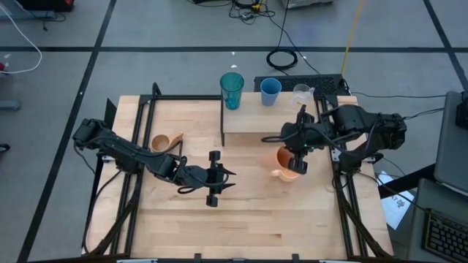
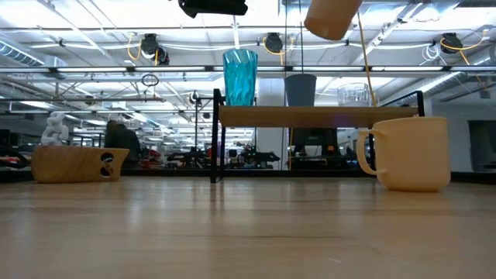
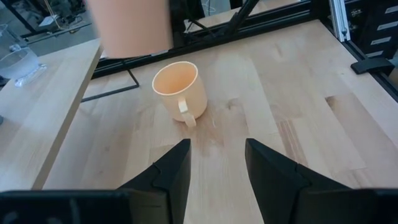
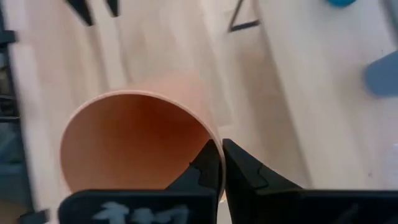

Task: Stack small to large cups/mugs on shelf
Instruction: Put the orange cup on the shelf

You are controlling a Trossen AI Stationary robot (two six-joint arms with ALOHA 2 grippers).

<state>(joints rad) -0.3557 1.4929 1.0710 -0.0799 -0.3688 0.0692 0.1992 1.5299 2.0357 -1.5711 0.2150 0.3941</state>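
The teal tumbler, the blue cup and the clear handled cup stand in a row along the far edge of the shelf. The brown wooden mug stands upright on the table, left of the shelf. The orange handled mug stands upright on the table in front of the shelf. My right gripper is shut on the orange cup, held in the air above that mug. My left gripper hovers open over the table's middle, pointing toward the mug. My right gripper pinches the orange cup's wall at its rim, one finger inside the cup and one outside. The fingers come from above, slanting in from the table's right. The cup is lifted clear, high above the shelf top, and tilted.
Black metal frame rails run along the table's left and right sides. Bare tabletop lies along the near side. The shelf's near half is bare wood. Cables and a keyboard lie on the floor and bench beyond the table.
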